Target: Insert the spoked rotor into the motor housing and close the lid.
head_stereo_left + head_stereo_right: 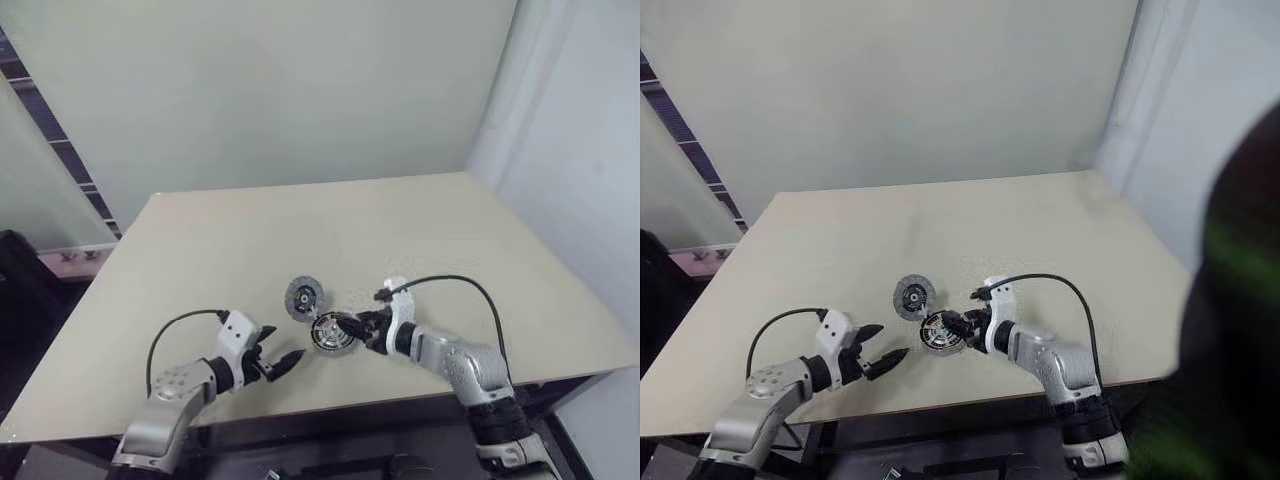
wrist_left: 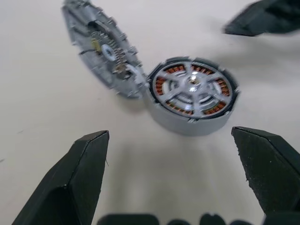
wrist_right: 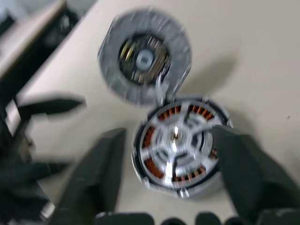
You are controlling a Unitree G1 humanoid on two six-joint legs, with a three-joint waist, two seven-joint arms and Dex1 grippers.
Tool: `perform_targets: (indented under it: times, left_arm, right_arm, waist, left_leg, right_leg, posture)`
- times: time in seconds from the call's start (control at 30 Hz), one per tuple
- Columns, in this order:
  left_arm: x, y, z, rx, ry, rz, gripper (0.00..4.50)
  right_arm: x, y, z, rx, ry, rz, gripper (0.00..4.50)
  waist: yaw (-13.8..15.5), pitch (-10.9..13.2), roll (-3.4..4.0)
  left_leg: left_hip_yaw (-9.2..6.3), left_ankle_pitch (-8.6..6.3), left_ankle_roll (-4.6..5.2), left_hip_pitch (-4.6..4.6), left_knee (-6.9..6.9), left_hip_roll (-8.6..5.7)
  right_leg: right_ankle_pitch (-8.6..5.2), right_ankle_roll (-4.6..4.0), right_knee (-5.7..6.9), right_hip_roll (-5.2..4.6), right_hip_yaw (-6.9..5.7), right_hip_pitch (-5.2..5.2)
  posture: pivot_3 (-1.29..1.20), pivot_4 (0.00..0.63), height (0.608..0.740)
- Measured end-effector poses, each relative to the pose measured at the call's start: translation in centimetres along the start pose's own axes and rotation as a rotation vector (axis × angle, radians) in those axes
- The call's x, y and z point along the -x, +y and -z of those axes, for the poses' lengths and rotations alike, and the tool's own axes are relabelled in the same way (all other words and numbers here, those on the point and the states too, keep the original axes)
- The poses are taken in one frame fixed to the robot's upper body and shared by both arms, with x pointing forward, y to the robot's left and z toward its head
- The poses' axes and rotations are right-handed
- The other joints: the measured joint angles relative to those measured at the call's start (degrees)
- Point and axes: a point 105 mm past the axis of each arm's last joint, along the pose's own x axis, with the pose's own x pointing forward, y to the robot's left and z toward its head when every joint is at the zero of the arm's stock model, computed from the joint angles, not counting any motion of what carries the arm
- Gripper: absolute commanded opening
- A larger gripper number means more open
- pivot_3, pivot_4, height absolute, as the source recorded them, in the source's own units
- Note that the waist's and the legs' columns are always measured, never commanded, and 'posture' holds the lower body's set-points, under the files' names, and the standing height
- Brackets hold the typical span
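1. There are two claws. The left claw (image 1: 283, 364) is nearest to us, a little way from the motor housing (image 1: 331, 333). Its two black fingers (image 2: 70, 187) are pointy wedges, spread wide, with nothing in them.
2. The right claw (image 3: 171, 154) is at the motor housing. One blunt black finger (image 3: 96, 173) is on each side of the round cup, spread apart. I cannot tell if they touch it.
3. There is one motor housing. It is a round metal cup sitting flat on the surface (image 1: 400, 230). Inside is a ring of copper-coloured coils.
4. There is one spoked rotor (image 2: 192, 86). It is a shiny silver wheel with spokes and a small hub in the middle. It sits inside the motor housing, over the coils.
5. There is one lid (image 1: 302, 297). It is a round grey disc with a dark, speckled middle. It is just behind the motor housing, tipped up, its edge touching the housing's rim.
6. The surface is one smooth, pale tan top.
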Motion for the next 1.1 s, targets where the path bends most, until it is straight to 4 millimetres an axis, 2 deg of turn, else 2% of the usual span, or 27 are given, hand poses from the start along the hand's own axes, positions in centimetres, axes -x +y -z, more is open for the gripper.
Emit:
perform_targets:
  times: [0.17,0.2,0.47,0.53,0.6,0.93,1.07,1.1]
  left_arm:
    - [0.4,0.2,0.5,0.016,0.017,-0.013,4.5]
    - [0.4,0.1,0.5,0.016,0.017,-0.013,4.5]
    - [0.4,-0.2,0.1,0.006,0.008,-0.009,4.5]
    - [0.4,-0.2,0.1,0.007,0.006,-0.008,4.5]
    - [0.4,-0.3,0.0,0.006,0.002,-0.006,4.5]
    - [0.2,-0.7,-0.1,0.012,-0.001,0.004,4.5]
    - [-0.1,-0.7,-0.5,0.003,-0.011,0.012,4.5]
    - [-0.2,-0.7,-0.6,-0.001,-0.013,0.014,4.5]
  right_arm:
    - [-0.7,0.8,-0.5,0.173,-0.062,0.017,0.27]
    - [-1.1,0.8,-0.6,0.197,-0.075,0.03,0.04]
    - [-3.9,-0.4,-0.1,0.262,-0.062,0.104,0.04]
    - [-4.5,-0.7,0.6,0.263,-0.035,0.112,0.04]
    - [-4.8,-1.4,2.3,0.261,0.02,0.125,0.04]
    - [-4.7,-1.6,2.6,0.29,0.019,0.12,0.04]
    - [-3.9,-1.6,1.4,0.328,-0.004,0.1,0.04]
    - [-3.7,-1.5,0.9,0.354,-0.009,0.086,0.2]
  waist:
    - [0.0,0.0,-0.04]
    - [0.0,0.0,-0.06]
    - [0.0,0.0,-0.09]
    - [0.0,0.0,-0.09]
    - [0.1,0.0,-0.1]
    - [0.1,0.0,-0.1]
    - [0.1,0.0,-0.1]
    - [0.1,0.0,-0.1]
  left_leg:
    - [-0.02,0.0,-0.01,0.01,0.04,0.03]
    - [-0.01,0.0,-0.01,0.01,0.05,0.03]
    - [-0.04,0.0,-0.01,0.01,0.02,0.03]
    - [-0.04,0.0,-0.01,0.02,-0.01,0.03]
    - [-0.05,0.0,-0.01,0.02,0.0,0.02]
    - [-0.04,0.01,-0.02,0.14,0.1,0.02]
    - [-0.03,0.01,-0.02,0.11,0.1,0.01]
    - [-0.03,0.01,-0.02,0.11,0.09,0.01]
  right_leg:
    - [0.0,0.0,0.02,0.0,-0.04,0.01]
    - [0.0,0.0,0.02,0.0,-0.05,0.02]
    - [0.01,-0.01,0.03,0.0,-0.04,0.01]
    - [0.02,-0.01,0.03,0.0,-0.03,0.01]
    - [0.02,-0.02,0.02,0.0,-0.03,0.02]
    - [0.02,-0.02,0.14,0.01,-0.02,0.12]
    - [0.02,-0.02,0.14,0.01,-0.01,0.09]
    - [0.02,-0.02,0.13,0.01,-0.01,0.09]
  posture:
    - [0.0,0.0,0.74]
    - [0.0,0.0,0.74]
    - [0.0,0.0,0.74]
    - [0.0,0.0,0.74]
    - [0.0,0.0,0.74]
    - [0.0,0.0,0.74]
    - [0.0,0.0,0.74]
    - [0.0,0.0,0.74]
